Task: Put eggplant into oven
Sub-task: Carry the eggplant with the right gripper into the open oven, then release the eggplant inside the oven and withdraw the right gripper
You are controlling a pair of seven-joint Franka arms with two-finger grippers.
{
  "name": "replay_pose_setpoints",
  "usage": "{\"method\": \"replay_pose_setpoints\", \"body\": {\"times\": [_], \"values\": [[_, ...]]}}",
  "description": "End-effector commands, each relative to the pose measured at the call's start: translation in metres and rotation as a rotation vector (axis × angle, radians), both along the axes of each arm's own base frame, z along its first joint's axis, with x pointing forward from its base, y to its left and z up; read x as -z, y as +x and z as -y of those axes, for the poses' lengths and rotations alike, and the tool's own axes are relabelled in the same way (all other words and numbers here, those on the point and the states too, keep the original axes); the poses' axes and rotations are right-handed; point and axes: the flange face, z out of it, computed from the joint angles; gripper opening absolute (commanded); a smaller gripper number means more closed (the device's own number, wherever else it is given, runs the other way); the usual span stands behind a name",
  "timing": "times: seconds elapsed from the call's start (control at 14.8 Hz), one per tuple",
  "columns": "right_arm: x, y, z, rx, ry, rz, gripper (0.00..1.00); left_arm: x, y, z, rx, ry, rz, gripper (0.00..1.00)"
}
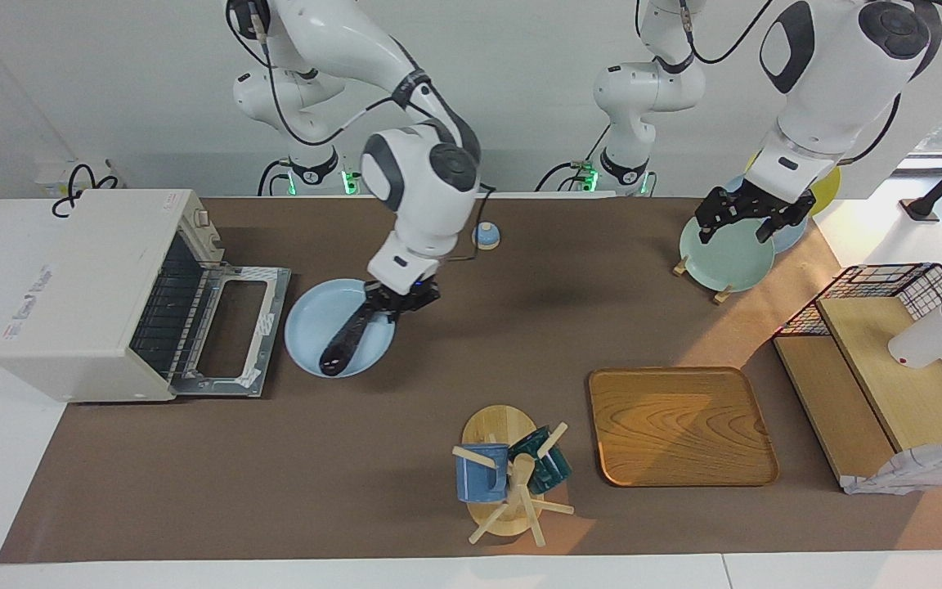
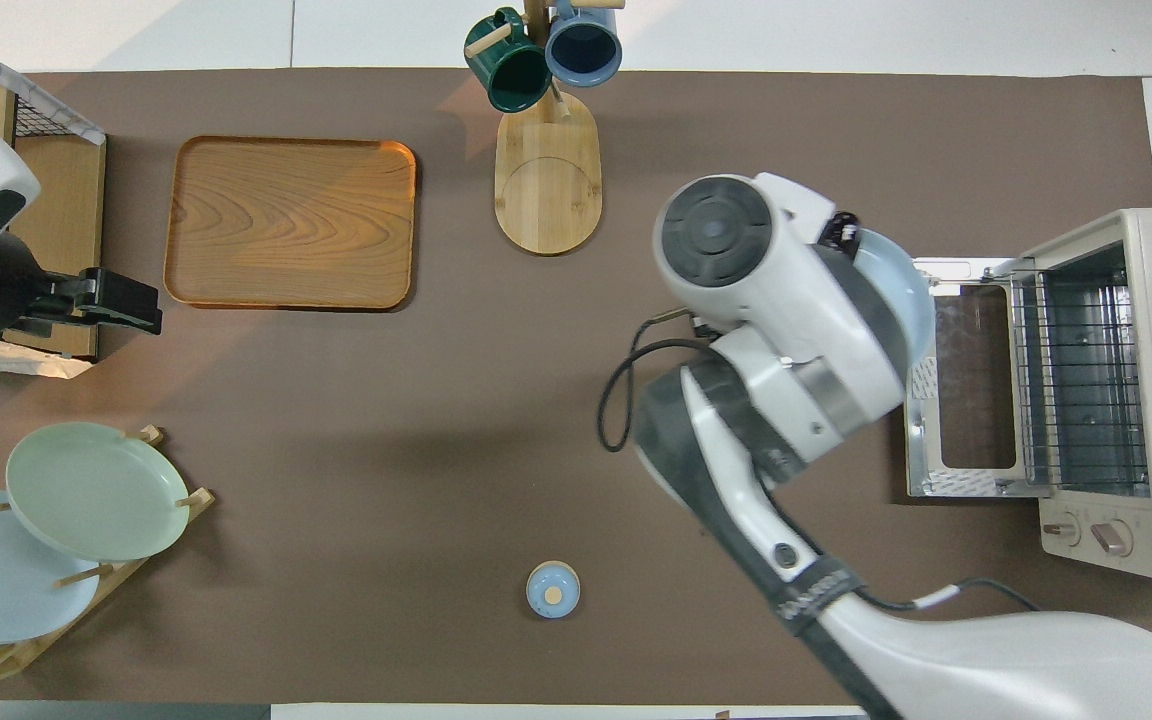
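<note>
The dark eggplant (image 1: 343, 343) leans with its lower end on a light blue plate (image 1: 307, 331) in front of the oven's open door. My right gripper (image 1: 390, 303) is shut on the plate's rim. The white oven (image 1: 82, 294) stands at the right arm's end of the table, its door (image 1: 230, 327) folded down flat and the wire rack showing. In the overhead view the right arm hides the eggplant; the plate's rim (image 2: 914, 290) and the oven (image 2: 1126, 380) show. My left gripper (image 1: 737, 229) waits open over the plate rack; it also shows in the overhead view (image 2: 126, 305).
A plate rack (image 1: 724, 258) with several plates stands at the left arm's end. A wooden tray (image 1: 679, 425), a mug tree (image 1: 512, 478) with two mugs, a small blue lidded piece (image 1: 486, 236), and a wire basket on wooden shelves (image 1: 888, 352) are on the table.
</note>
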Motion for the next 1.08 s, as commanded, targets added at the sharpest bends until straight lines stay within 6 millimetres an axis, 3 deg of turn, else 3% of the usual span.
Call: {"method": "replay_pose_setpoints", "body": {"times": [0.0, 0.27, 0.41, 0.61, 0.88, 1.01], "values": [[-0.008, -0.038, 0.072, 0.006, 0.037, -0.039, 0.00, -0.005, 0.002, -0.007, 0.005, 0.024, -0.010, 1.00], [-0.010, -0.046, 0.181, 0.070, 0.112, -0.100, 0.00, -0.006, -0.001, -0.009, 0.000, 0.023, -0.010, 1.00], [-0.002, -0.048, 0.218, 0.086, 0.166, -0.116, 0.00, -0.006, -0.001, -0.009, -0.001, 0.023, -0.009, 1.00], [0.018, -0.062, 0.251, 0.076, 0.184, -0.078, 0.00, -0.007, 0.000, -0.019, -0.017, 0.023, -0.007, 1.00], [0.050, -0.075, 0.268, 0.032, 0.201, -0.010, 0.00, -0.008, 0.000, -0.018, -0.013, 0.026, -0.002, 1.00], [0.057, -0.080, 0.275, 0.031, 0.204, 0.001, 0.00, -0.008, 0.000, -0.018, -0.004, 0.025, -0.002, 1.00]]}}
